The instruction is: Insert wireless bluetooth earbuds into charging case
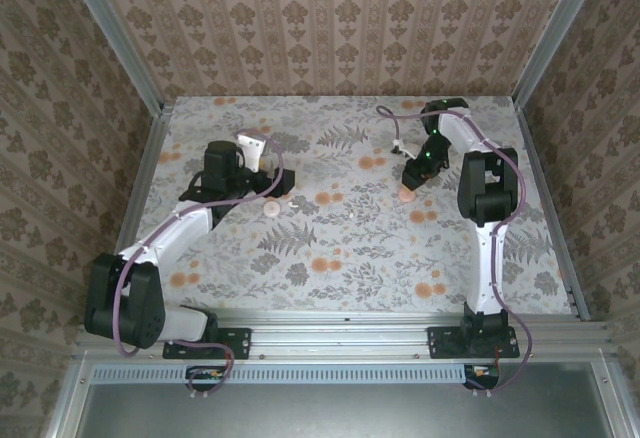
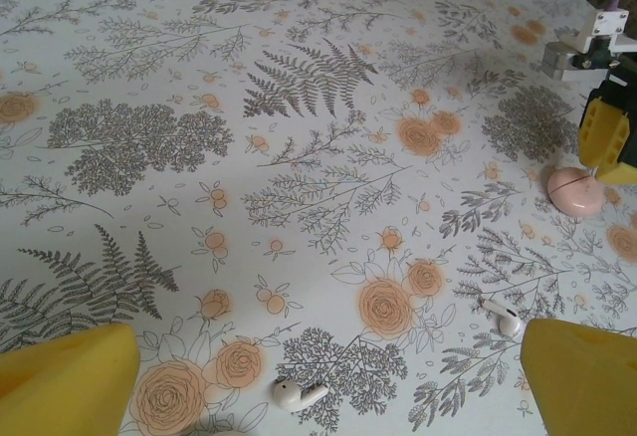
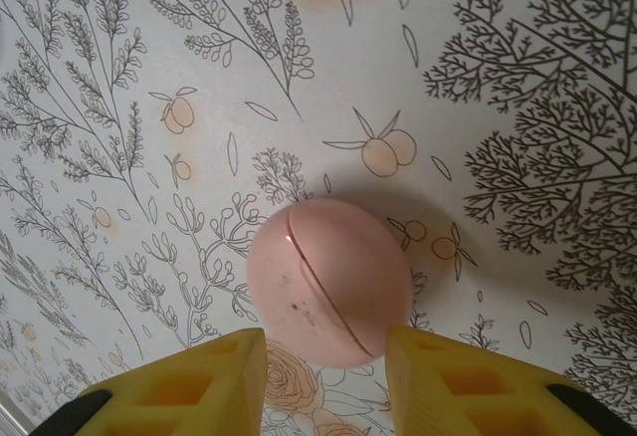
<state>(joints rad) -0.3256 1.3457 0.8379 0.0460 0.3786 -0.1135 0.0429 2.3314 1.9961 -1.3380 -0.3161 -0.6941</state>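
Right wrist: my right claw [image 3: 326, 344], narrowly parted, sits at the closed charging case [image 3: 328, 277] on the bench [image 3: 518, 78]; my left claw [image 2: 328, 356] gapes wide by the earbuds [image 2: 299, 393].

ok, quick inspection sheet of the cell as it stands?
surface: floral-print table, flat.
job's things: charging case shut, resting on the table; earbuds both lying loose, apart from it.
clutter: a pale round object on the table near the left claw.
claws: left claw wide open, high over the earbuds, holding nothing; right claw fingers apart at the case's edge, contact unclear.
cables: purple cables run along both arms.
surroundings: patterned walls, metal frame rail.
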